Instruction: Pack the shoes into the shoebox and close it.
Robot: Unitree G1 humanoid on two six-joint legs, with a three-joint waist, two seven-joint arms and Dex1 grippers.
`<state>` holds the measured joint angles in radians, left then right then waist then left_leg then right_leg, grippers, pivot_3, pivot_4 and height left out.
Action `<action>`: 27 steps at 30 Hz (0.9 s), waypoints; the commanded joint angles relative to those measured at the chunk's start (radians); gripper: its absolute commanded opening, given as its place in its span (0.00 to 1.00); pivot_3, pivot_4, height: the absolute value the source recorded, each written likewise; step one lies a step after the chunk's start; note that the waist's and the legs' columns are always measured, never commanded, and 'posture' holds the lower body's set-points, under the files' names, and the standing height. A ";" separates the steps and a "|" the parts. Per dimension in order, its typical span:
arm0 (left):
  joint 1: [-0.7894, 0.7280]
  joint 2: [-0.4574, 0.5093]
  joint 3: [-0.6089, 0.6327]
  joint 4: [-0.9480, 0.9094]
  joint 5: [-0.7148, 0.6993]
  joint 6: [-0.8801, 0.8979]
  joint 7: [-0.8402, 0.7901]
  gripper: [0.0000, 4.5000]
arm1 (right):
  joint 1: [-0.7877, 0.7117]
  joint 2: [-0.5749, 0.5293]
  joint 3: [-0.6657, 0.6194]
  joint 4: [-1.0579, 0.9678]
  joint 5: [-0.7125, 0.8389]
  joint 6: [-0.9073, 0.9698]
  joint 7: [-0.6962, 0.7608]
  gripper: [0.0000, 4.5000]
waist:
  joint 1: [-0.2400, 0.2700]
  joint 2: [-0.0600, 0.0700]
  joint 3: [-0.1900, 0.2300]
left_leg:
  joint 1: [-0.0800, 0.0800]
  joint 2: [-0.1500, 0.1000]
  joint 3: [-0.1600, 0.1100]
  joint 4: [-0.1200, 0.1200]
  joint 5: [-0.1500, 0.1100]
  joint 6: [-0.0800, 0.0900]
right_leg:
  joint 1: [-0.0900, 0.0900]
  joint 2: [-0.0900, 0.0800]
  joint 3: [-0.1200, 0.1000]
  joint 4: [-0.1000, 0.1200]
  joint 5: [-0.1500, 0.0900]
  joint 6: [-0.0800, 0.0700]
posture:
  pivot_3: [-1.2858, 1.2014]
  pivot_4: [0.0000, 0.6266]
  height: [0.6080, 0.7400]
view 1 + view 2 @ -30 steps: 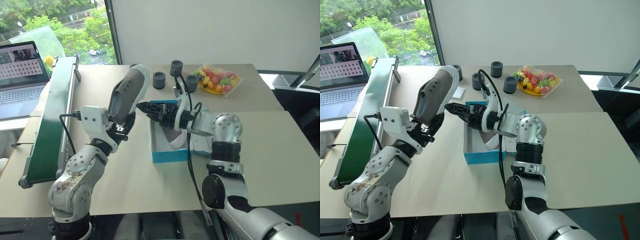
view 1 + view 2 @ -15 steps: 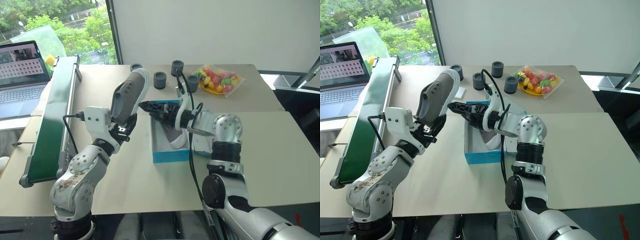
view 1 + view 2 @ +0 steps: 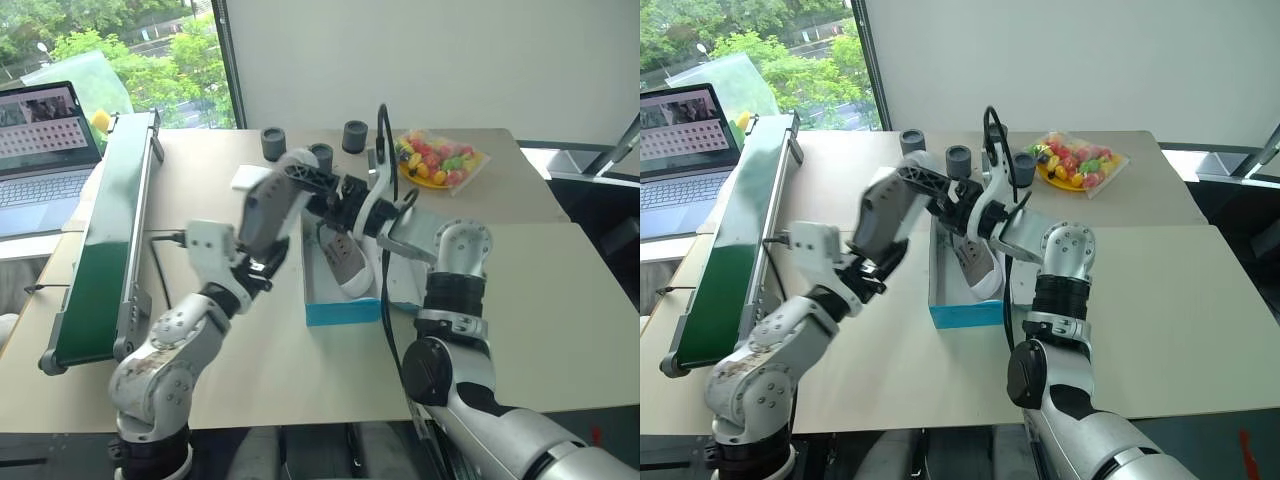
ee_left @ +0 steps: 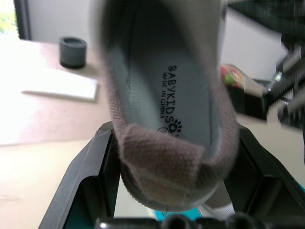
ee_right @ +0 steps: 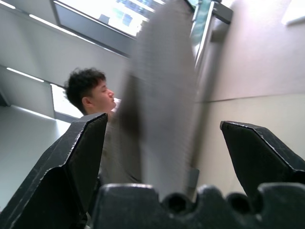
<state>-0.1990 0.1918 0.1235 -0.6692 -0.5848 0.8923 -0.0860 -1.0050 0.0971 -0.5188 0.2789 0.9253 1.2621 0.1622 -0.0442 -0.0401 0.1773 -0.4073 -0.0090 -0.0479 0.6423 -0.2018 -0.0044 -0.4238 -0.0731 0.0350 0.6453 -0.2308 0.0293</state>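
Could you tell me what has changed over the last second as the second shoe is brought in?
The left gripper, shut on the heel of the held shoe, has swung it toward the shoebox. The right gripper, fingers spread, rose to straddle its toe without closing. The other shoe stays in the box; nothing was released.

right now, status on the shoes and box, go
Left gripper shut on second shoe, held above table. Right gripper open, fingers either side of its toe. First shoe in open shoebox. Nothing blocking.
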 commanded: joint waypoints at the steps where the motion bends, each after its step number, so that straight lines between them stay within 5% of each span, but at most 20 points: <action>1: -0.014 0.008 -0.014 -0.018 -0.027 -0.001 -0.022 0.57 | -0.017 0.013 0.016 -0.045 0.055 -0.018 0.003 1.00 | 0.000 0.001 0.000 | 0.000 0.000 0.000 0.000 0.000 0.000 | 0.000 0.000 0.000 0.000 0.000 0.000 | 0.52 0.24 1.00; 12: -0.027 0.028 -0.020 -0.009 -0.010 -0.006 -0.015 0.57 | 0.022 0.014 0.076 -0.092 0.045 -0.005 -0.003 1.00 | 0.000 0.001 0.000 | 0.000 0.000 0.000 0.000 0.000 0.000 | 0.000 0.000 0.000 0.000 0.000 0.000 | 0.52 0.24 1.00; 17: -0.023 0.036 -0.015 -0.010 -0.002 -0.016 -0.009 0.57 | 0.026 0.006 0.085 -0.087 0.038 -0.019 -0.009 0.70 | 0.001 0.001 0.000 | 0.000 0.000 0.000 0.000 0.000 0.000 | 0.000 0.000 0.000 0.000 0.000 0.000 | 0.52 0.24 1.00; 24: -0.020 0.049 -0.007 -0.006 0.006 -0.028 -0.004 0.57 | 0.025 -0.001 0.107 -0.084 0.047 -0.024 0.006 0.15 | 0.000 0.001 0.000 | 0.000 0.000 0.000 0.000 0.000 0.000 | 0.000 0.000 0.000 0.000 0.000 0.000 | 0.52 0.24 1.00; 27: -0.018 0.054 -0.009 -0.008 0.007 -0.030 -0.004 0.57 | 0.022 0.005 0.108 -0.100 0.077 -0.013 0.017 0.10 | 0.001 0.001 0.000 | 0.000 0.000 0.000 0.000 0.000 0.000 | 0.000 0.000 0.000 0.000 0.000 0.000 | 0.52 0.24 1.00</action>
<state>-0.2134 0.2399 0.1168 -0.6623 -0.5843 0.8720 -0.0907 -0.9610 0.0839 -0.4384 0.2295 0.9260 1.2329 0.1290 -0.0436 -0.0394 0.1777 -0.4077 -0.0091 -0.0478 0.6422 -0.2018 -0.0044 -0.4241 -0.0733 0.0353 0.6454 -0.2308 0.0293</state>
